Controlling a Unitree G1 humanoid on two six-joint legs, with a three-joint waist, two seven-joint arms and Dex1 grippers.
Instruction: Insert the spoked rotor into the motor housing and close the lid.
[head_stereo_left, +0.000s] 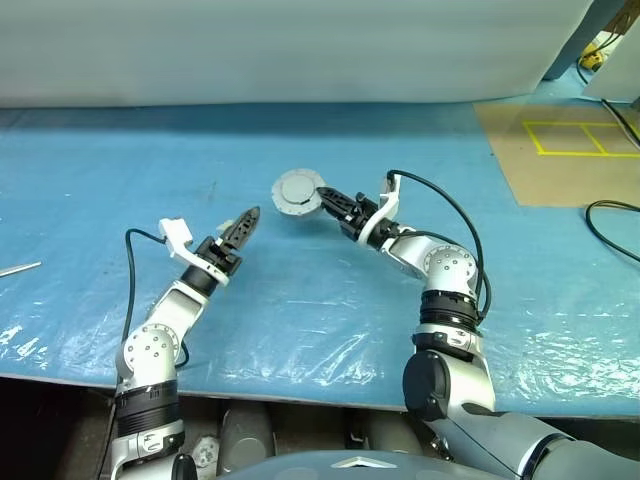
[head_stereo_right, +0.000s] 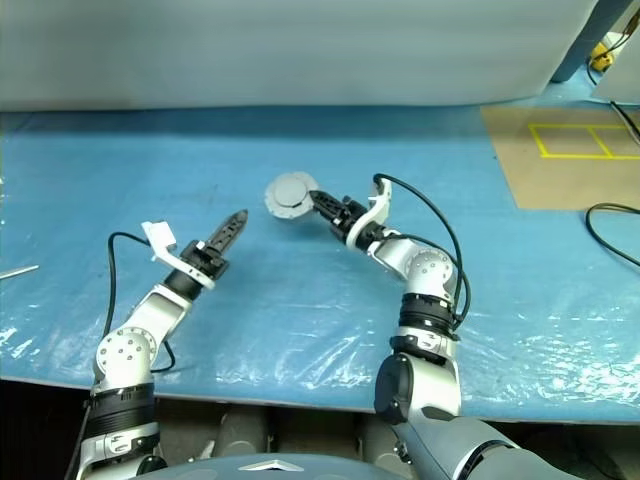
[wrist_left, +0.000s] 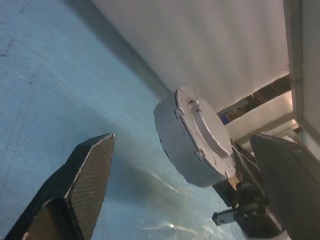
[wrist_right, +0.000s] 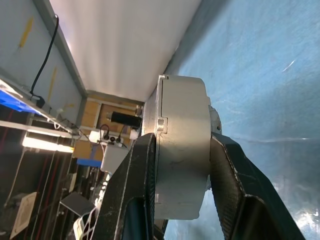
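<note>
Above the blue plastic-covered counter (head_stereo_left: 300, 330), toward twelve o'clock from the robot, the right hand (head_stereo_left: 327, 198) is clenched on a closed round motor unit (head_stereo_left: 297, 192), one finger on each flat face as the right wrist view shows. The unit reads as the motor housing with the lid already seated: a seam runs around the rim with a small clip tab across it, and the face toward the left hand carries a raised step. No spoked rotor lies loose on the counter, so it is probably inside — that is a judgement, not something seen.

At about eight o'clock from the unit, and clear of it, the left hand (head_stereo_left: 244, 226) stands released, fingers spread wide and empty.

To finish well, the right hand should keep the unit square — a tilt could spring the lid — and check the seam is even all round.
</note>
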